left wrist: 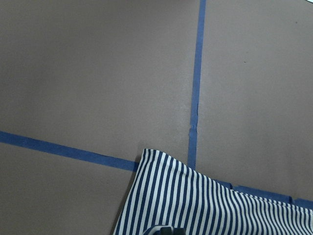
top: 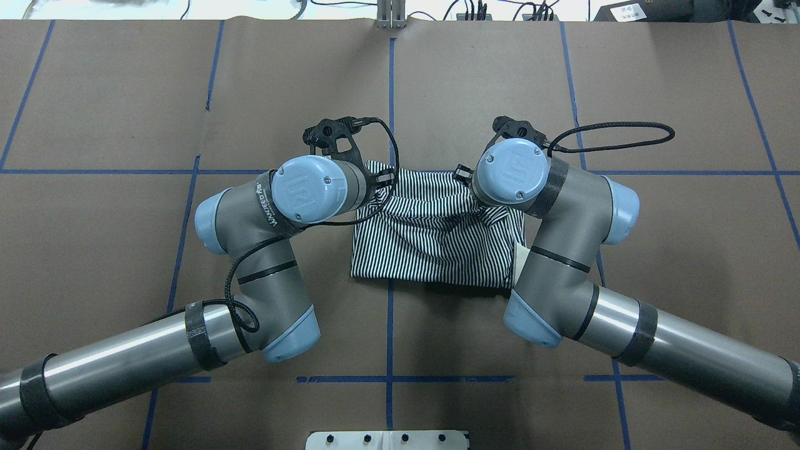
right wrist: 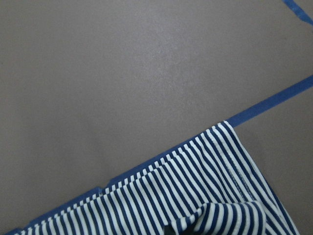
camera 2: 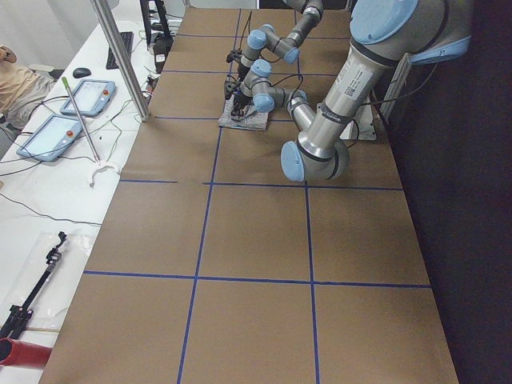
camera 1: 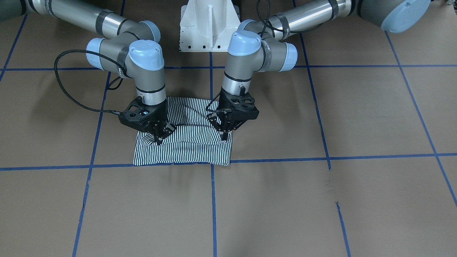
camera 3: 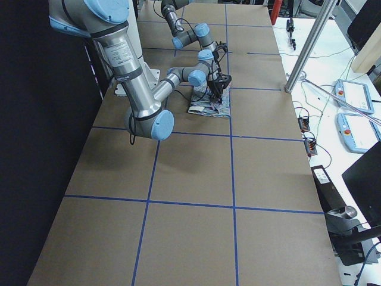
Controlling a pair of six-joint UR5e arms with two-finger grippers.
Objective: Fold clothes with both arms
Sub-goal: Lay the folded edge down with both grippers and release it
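Observation:
The striped polo shirt [camera 1: 185,148] lies folded into a small rectangle on the brown table, just on the robot's side of a blue tape line; it also shows in the overhead view [top: 431,240]. A bit of cream collar [top: 520,255] peeks out by the right arm. My left gripper [camera 1: 225,137] points down at a tilt, its fingers pinched on the top layer near one side edge. My right gripper [camera 1: 159,141] is pinched on the fabric near the other side. The cloth is bunched and wrinkled between them. Both wrist views show only the shirt's far edge [left wrist: 195,205] [right wrist: 210,181].
The white pedestal base [camera 1: 209,25] stands behind the shirt. Blue tape lines [camera 1: 214,200] mark a grid on the brown table. Off the table's side, a bench holds tablets [camera 2: 60,128] and cables, with a metal pole [camera 2: 120,56] at the edge.

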